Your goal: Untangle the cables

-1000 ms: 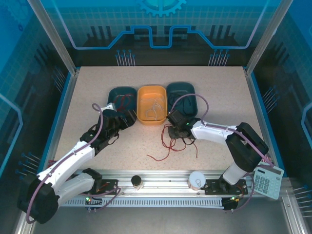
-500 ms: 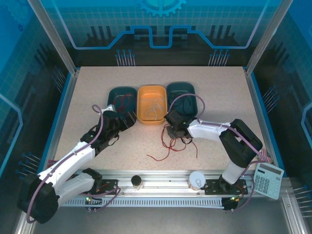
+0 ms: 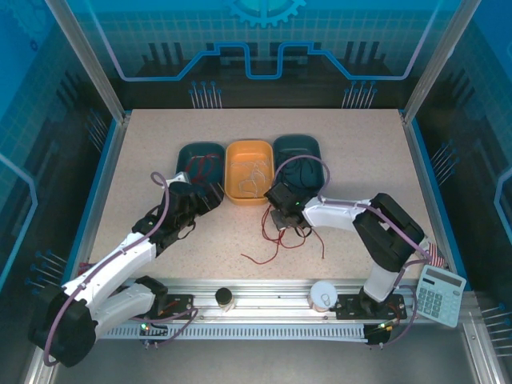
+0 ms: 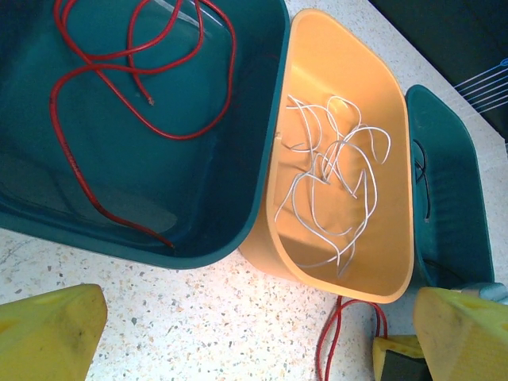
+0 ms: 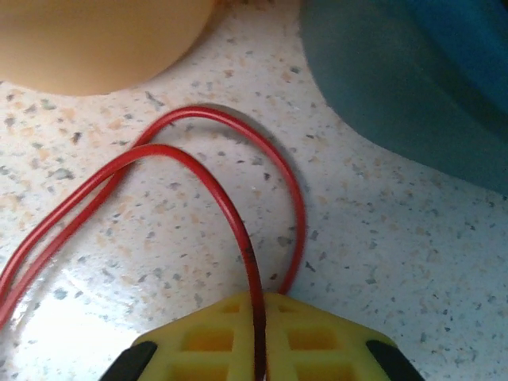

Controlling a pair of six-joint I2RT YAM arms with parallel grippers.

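Trays first, from the overhead cam: the left teal tray (image 3: pixel 200 160), the orange tray (image 3: pixel 250 182) and the right teal tray (image 3: pixel 298 152) are sitting in a row at mid-table, side by side. The loose cables (image 3: pixel 282 242), all red, are lying tangled on the table (image 3: pixel 360 144) just in front of the orange and right trays. The right gripper (image 3: pixel 276 218) is reaching down into the far end of that tangle, and the left gripper (image 3: pixel 206 194) is hovering at the near edge of the left teal tray. A calculator (image 3: pixel 438 292) is sitting off past the near right corner.

Left wrist cam: its yellow fingers (image 4: pixel 48 333) are standing wide apart, pinching nothing. A long red cable (image 4: pixel 67 155) is curling around inside the left teal tray, whitish cables (image 4: pixel 333 175) are looping in the orange one, and a thin black cable (image 4: pixel 423 178) is lying in the right one.

Right wrist cam: the fingertips (image 5: pixel 206 345) are pressing together on a red loop (image 5: pixel 202 110), which is arching over the speckled tabletop between the orange tray and the right teal tray, touching neither.
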